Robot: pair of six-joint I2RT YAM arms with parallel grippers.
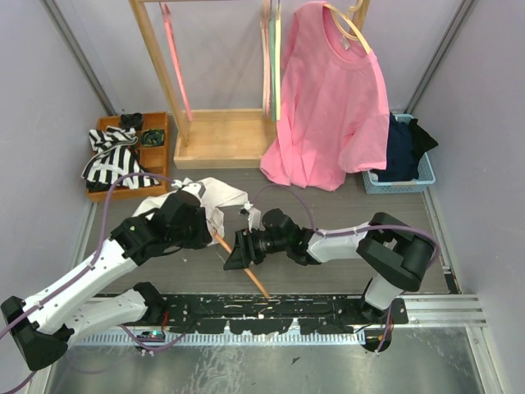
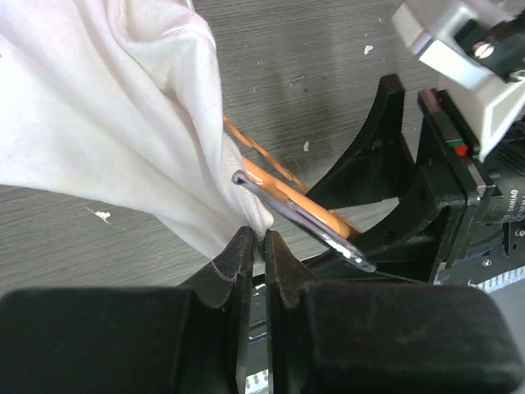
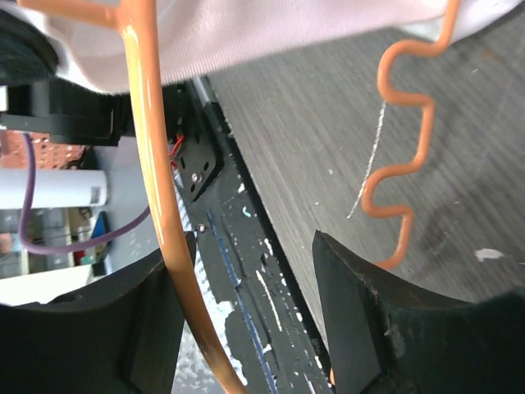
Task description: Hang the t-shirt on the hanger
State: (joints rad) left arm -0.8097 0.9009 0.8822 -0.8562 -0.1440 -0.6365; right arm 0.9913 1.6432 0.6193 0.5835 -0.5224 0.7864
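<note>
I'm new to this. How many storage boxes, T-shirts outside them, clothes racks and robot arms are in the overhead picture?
Storage boxes: 2, the orange-brown tray and the blue basket
T-shirts outside them: 2, the white t-shirt and the pink t-shirt
Clothes racks: 1, the wooden rack
Robot arms: 2, the left arm and the right arm
Total: 7

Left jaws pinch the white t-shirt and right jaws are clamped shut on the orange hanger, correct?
No: the right wrist view shows the right jaws open, the orange hanger passing between them unclamped. The left jaws do pinch the white t-shirt.
</note>
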